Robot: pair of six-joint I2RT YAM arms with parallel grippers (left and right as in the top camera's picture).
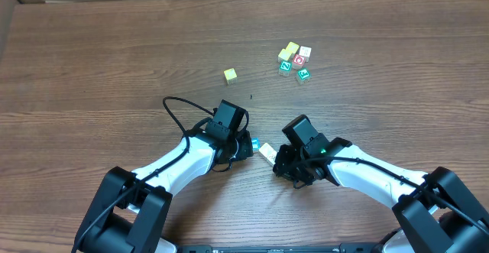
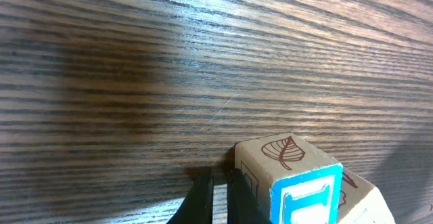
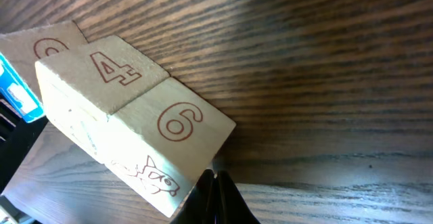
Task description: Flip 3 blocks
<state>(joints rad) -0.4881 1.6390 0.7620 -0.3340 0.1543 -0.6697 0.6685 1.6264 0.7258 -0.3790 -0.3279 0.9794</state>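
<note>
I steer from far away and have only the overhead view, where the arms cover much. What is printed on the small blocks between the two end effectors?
Observer: The right wrist view shows two cream blocks touching, the block with a 4 and the block with a 6, digits on their sides.
Operator: Is something on their tops?
Observer: A fish drawing is on the top face of the block with the 6.
Operator: And at the left arm?
Observer: In the left wrist view, the left end effector is shut, next to a block with a leaf on its side.
</note>
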